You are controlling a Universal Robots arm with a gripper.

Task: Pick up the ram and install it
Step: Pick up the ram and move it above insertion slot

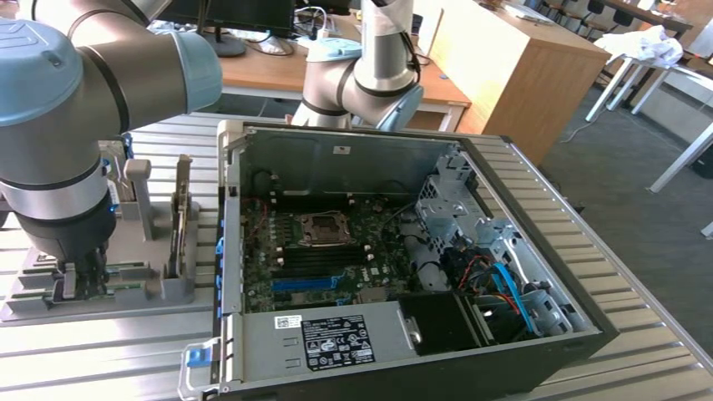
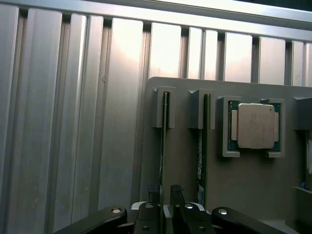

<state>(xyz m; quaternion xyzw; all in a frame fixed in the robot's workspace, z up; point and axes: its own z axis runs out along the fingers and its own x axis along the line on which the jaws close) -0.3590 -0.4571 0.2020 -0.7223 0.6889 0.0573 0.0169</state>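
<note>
Two ram sticks stand edge-on in slots of a grey holder. One ram runs straight down between my fingers, and the second ram sits one slot over. My gripper straddles the first stick around its middle, one dark finger on each side with a narrow gap showing. In the exterior view my gripper reaches down into that holder at the exterior view's left, beside the open computer case.
A square silver processor lies in its own pocket of the holder. The case shows the motherboard, a power supply and cables. A second arm stands behind the case. Ribbed metal table lies all around.
</note>
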